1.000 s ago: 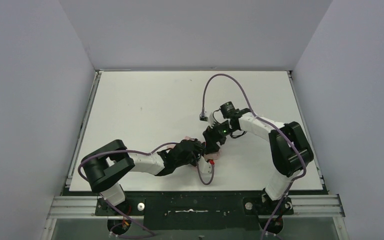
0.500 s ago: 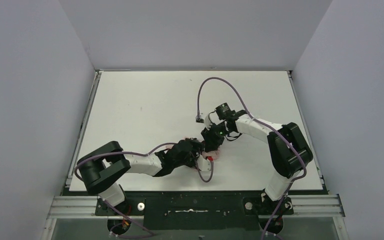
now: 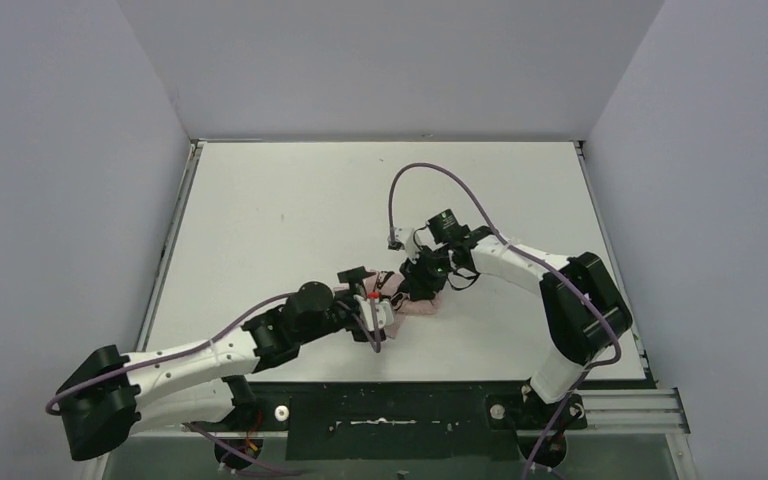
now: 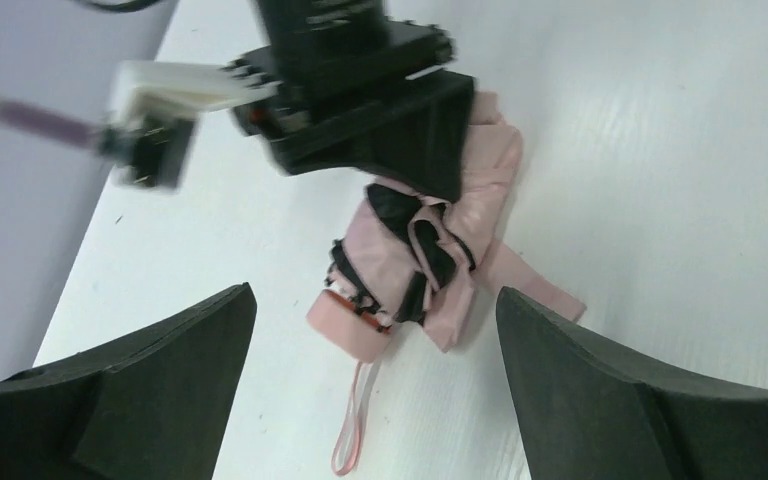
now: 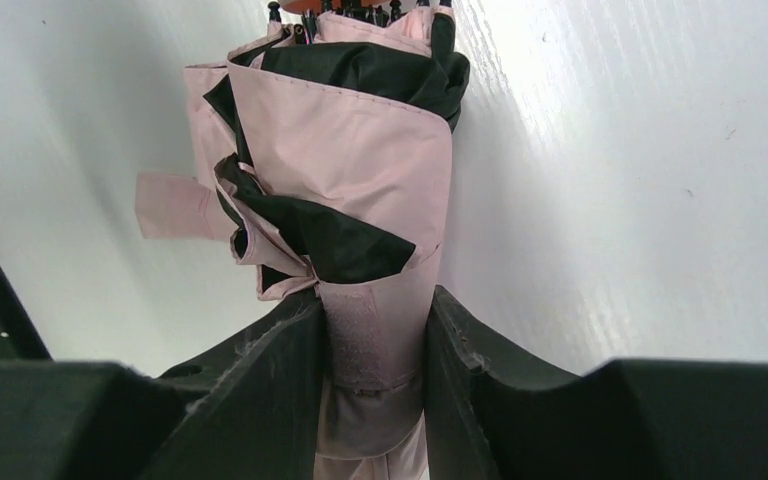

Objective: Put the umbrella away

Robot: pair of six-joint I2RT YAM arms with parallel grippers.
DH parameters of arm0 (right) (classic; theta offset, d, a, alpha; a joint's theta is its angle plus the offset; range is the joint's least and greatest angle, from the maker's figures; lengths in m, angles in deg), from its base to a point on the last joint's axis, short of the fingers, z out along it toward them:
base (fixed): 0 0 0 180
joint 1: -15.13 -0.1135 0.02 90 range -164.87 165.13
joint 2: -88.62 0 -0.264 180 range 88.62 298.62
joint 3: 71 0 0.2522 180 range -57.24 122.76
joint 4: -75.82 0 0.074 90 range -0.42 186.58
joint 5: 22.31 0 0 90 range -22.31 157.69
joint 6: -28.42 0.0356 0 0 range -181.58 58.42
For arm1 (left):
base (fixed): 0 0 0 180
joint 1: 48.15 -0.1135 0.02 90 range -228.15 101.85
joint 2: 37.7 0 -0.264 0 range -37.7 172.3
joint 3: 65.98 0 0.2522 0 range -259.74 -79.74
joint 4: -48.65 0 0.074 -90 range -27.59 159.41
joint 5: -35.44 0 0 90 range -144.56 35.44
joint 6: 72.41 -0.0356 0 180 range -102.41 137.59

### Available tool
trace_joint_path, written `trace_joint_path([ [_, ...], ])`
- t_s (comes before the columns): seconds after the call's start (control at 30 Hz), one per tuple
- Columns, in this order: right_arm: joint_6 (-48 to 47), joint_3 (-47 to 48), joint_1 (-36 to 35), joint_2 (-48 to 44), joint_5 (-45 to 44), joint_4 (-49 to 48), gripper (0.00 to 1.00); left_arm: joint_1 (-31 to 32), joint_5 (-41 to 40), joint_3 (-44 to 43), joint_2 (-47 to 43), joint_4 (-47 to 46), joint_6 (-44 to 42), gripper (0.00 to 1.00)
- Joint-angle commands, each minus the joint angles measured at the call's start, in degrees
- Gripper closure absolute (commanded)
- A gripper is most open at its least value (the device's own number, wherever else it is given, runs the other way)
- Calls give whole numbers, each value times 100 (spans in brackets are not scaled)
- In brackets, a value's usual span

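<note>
Folded umbrella [image 5: 340, 170] on the table [image 3: 280, 200], 5 o'clock of centre. Right claw [image 5: 375, 340] pinches its canopy end; left claw [image 4: 372, 295], spread, hovers at its 9 o'clock. I would keep that pinch firm while wrapping the strap [image 5: 170, 205].

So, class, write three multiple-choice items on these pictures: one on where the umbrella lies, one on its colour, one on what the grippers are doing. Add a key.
1. Where does the umbrella lie?
A. on the white table
B. in a basket
C. on a chair

2. What colour is its fabric?
A. blue
B. pale pink with black
C. yellow

3. Which gripper is shut on it?
A. the left
B. neither
C. the right

Key:
1 A, it lies flat on the tabletop.
2 B, the pink folds show black inside.
3 C, the right gripper pinches the fabric, while the left gripper is open and apart from it.
</note>
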Motion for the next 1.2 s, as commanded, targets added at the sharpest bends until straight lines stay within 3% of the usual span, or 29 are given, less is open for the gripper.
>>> trace_joint_path([
  [0.0,-805,-261,-124,-65,-1150,-198,85,-489,-444,140,-935,141,1308,12],
  [0.23,-1441,-568,-305,-249,-1140,-282,87,-2459,-468,-122,-1239,260,3186,12],
  [0.4,-1742,-655,-447,-268,-1185,-295,87,-3563,1357,-903,-117,350,3785,11],
  [0.53,-1872,-655,-589,-233,-1224,-253,88,-3728,3117,-1544,1033,348,3334,11],
  [0.8,-1980,-825,-779,-382,-1289,-441,88,-3859,5433,-2719,3024,150,3619,12],
  [0.93,-2030,-843,-847,-431,-1343,-466,88,-3726,5877,-3145,3655,560,3426,12],
  [1.17,-2021,-823,-932,-425,-1437,-448,88,-3248,5598,-4151,4295,3133,1776,12],
])
